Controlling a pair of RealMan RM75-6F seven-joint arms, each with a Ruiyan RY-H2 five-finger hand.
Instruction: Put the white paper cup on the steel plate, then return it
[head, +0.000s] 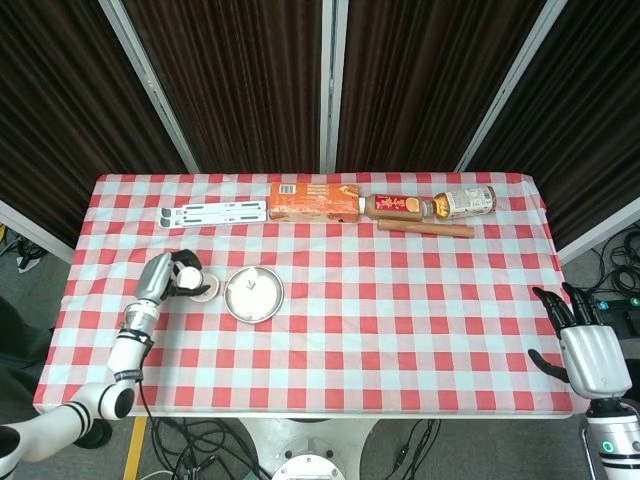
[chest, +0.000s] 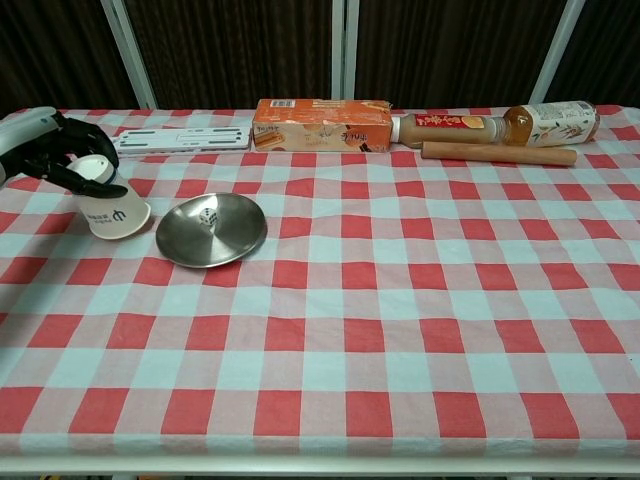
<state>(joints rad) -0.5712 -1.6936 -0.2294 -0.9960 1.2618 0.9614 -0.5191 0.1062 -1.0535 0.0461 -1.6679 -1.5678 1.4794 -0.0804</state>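
The head view looks steeply down from high above, taking in the whole bench (head: 400, 330) with dark curtains at the top of the frame and floor cables at the bottom. The chest view sits low at the bench's near edge, facing obliquely down across the checked cloth toward the curtains, much closer. Both share the steel plate (head: 253, 293) (chest: 211, 230) and the far row with the orange box (head: 314, 201) (chest: 321, 125).

We see table (head: 400, 330) at centre, red-white checked cloth over it. Dark ribbed curtain panels (head: 240, 80) with pale metal frames from 10 to 2 o'clock. Grey floor, tangled black cables (head: 200, 440) at 6 o'clock.
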